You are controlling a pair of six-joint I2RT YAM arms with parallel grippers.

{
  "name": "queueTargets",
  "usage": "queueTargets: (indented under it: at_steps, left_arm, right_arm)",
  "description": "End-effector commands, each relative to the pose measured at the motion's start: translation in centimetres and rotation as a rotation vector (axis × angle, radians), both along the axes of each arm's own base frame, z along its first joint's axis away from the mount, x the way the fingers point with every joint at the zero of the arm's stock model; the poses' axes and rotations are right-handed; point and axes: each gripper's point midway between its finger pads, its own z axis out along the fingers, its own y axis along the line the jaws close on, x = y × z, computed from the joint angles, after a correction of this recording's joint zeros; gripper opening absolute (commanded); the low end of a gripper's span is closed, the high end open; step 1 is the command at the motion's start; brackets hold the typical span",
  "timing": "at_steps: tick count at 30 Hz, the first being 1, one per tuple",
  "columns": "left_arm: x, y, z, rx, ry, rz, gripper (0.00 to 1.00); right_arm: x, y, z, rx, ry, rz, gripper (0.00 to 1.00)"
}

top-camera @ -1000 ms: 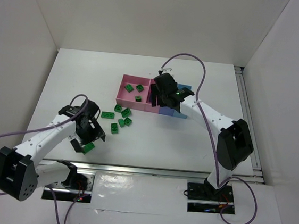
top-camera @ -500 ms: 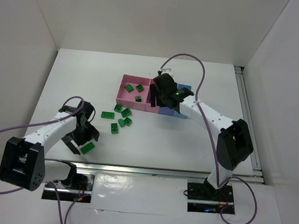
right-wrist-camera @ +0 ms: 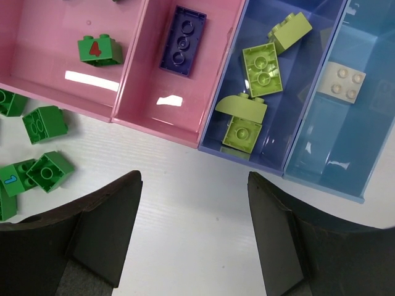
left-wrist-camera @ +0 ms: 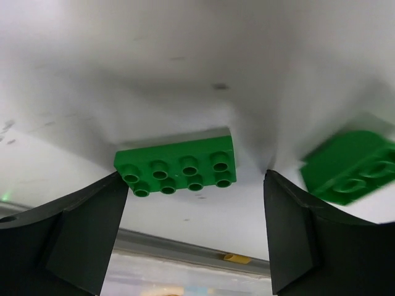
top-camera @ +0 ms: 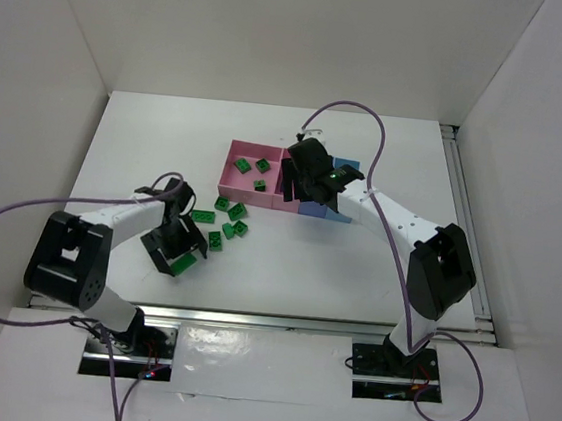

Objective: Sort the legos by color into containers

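while the left gripper (top-camera: 178, 251) sits low over the white table (top-camera: 116, 153), its jaws are spread and clamp nothing. left wrist view: a green eight-stud brick (left-wrist-camera: 176, 167) lies on the table between the fingers, studs toward the camera. the left finger (left-wrist-camera: 74, 228) is right at the brick's end, contact unclear. the right finger (left-wrist-camera: 308, 240) stands apart from it. a second green brick (left-wrist-camera: 352, 166), blurred, lies beyond that finger.

the right gripper (top-camera: 309, 181) hangs over the near edge of the containers (right-wrist-camera: 154, 86), jaws wide, empty.

container contents, right wrist view:
- left pink compartment: green brick marked 4 (right-wrist-camera: 99, 49)
- next pink compartment: dark purple brick (right-wrist-camera: 183, 40)
- blue compartment: yellow-green bricks (right-wrist-camera: 265, 65), at least three
- light-blue compartment: beige brick (right-wrist-camera: 342, 80)

loose green bricks (top-camera: 229, 230) are clustered on the table just in front of the pink side, between the two grippers.
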Motion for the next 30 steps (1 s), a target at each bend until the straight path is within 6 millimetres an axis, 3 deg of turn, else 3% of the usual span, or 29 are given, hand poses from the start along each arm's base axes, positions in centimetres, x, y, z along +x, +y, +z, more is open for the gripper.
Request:
queueTargets:
  at_steps: [1, 6, 10, 14, 21, 25, 30]
  left_arm:
    - [2.9, -2.5, 0.7, -0.042, -0.077, -0.139, 0.92]
    - [4.1, -2.3, 1.6, 0.014, -0.087, -0.223, 0.98]
    - [3.7, 0.9, 1.1, 0.188, -0.014, -0.274, 1.00]
    - [3.8, 1.9, 0.9, 0.227, 0.013, -0.346, 1.00]
    - [7.0, -1.0, 0.9, 0.093, -0.147, -0.430, 1.00]
    - [6.5, -2.1, 0.5, 0.039, -0.153, -0.489, 0.97]
    - [4.3, -4.0, 0.0, -0.005, -0.132, -0.558, 0.86]
  right_arm:
    - [0.1, 0.4, 0.1, -0.009, -0.001, 0.001, 0.77]
    - [0.1, 0.4, 0.1, -0.009, -0.001, 0.001, 0.77]
    - [0.1, 0.4, 0.1, -0.009, -0.001, 0.001, 0.77]
    - [0.1, 0.4, 0.1, -0.009, -0.001, 0.001, 0.77]
    - [0.0, 0.5, 0.1, -0.004, 0.004, 0.007, 0.77]
    - [0.0, 0.5, 0.1, -0.004, 0.004, 0.007, 0.77]
    - [-0.1, 0.6, 0.0, 0.001, 0.008, 0.013, 0.77]
